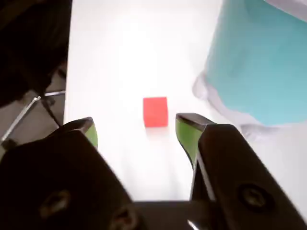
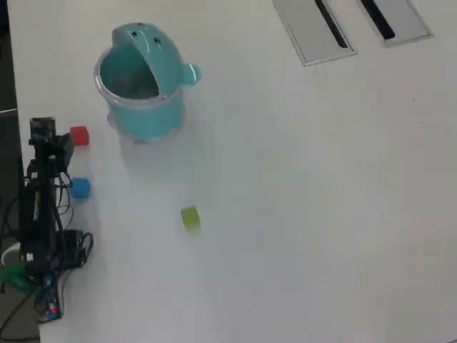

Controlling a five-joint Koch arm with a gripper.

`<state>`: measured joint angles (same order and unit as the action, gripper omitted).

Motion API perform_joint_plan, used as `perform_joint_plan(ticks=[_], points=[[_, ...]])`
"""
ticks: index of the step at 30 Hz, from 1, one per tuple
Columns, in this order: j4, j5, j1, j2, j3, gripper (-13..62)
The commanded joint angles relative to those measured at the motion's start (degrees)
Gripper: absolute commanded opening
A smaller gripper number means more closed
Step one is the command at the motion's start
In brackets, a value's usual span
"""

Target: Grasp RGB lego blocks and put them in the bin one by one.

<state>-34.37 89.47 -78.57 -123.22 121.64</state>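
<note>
Green-padded fingers fill the bottom of the wrist view, spread wide and holding nothing. Just beyond them, near mid-frame between the two tips, a small red cube sits on the white worktop, untouched. At upper right stands the teal bin, its lid raised overhead.

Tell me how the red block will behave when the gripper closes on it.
The red block looks like a rigid plastic cube, so it probably won't deform. Its flat faces suggest it will sit still rather than roll. Being small and smooth, it might slip or twist unless the open gripper closes squarely on it.
</note>
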Motion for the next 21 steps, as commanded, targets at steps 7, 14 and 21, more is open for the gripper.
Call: perform_joint_plan(ticks=[7,14,21], points=[[12.92,1.67,-0.79,11.51,-4.39,28.9],[17.14,1.67,-2.02,18.37,-4.57,29.4],[18.9,1.58,-2.29,24.52,-5.71,29.4]])
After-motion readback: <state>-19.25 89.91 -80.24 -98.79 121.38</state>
